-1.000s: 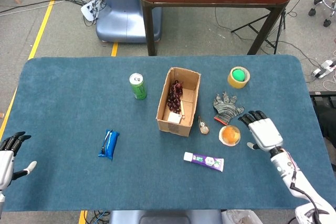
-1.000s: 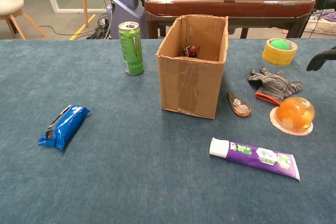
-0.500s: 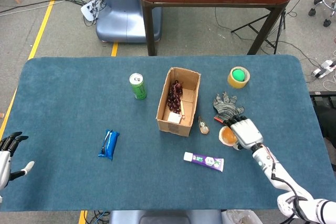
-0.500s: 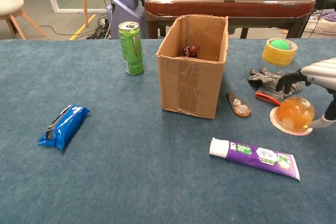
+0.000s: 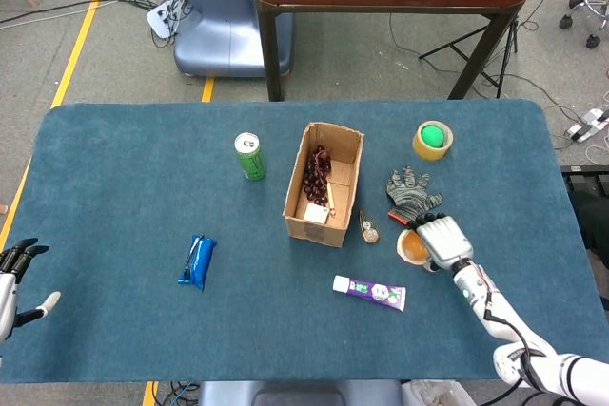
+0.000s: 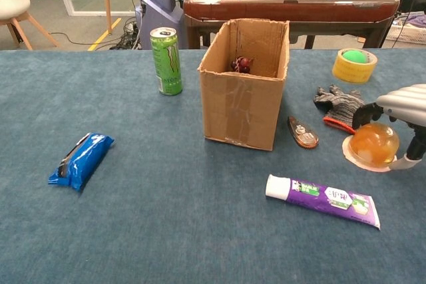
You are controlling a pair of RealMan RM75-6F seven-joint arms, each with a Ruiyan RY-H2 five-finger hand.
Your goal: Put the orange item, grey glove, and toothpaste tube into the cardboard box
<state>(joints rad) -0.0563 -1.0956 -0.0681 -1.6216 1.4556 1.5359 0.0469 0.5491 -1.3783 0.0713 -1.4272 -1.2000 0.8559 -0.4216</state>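
The orange domed item (image 5: 412,247) (image 6: 372,145) sits on the blue table between the grey glove (image 5: 410,192) (image 6: 341,105) and the purple-and-white toothpaste tube (image 5: 369,292) (image 6: 323,193). My right hand (image 5: 445,240) (image 6: 403,104) arches over the orange item; its fingertips reach down on the far side and its thumb lies by the right rim. The item still rests on the table. The open cardboard box (image 5: 324,183) (image 6: 247,84) stands left of these and holds a dark red thing. My left hand (image 5: 13,278) hangs with fingers spread at the table's near left edge.
A small brown object (image 5: 368,228) (image 6: 303,132) lies between the box and the orange item. A yellow tape roll with a green ball (image 5: 433,140) (image 6: 354,64) sits behind the glove. A green can (image 5: 250,156) (image 6: 166,60) and a blue packet (image 5: 197,261) (image 6: 81,159) are to the left.
My right hand swung in from the right and came down over the orange item, its fingers now curving closer around it. The objects have not moved.
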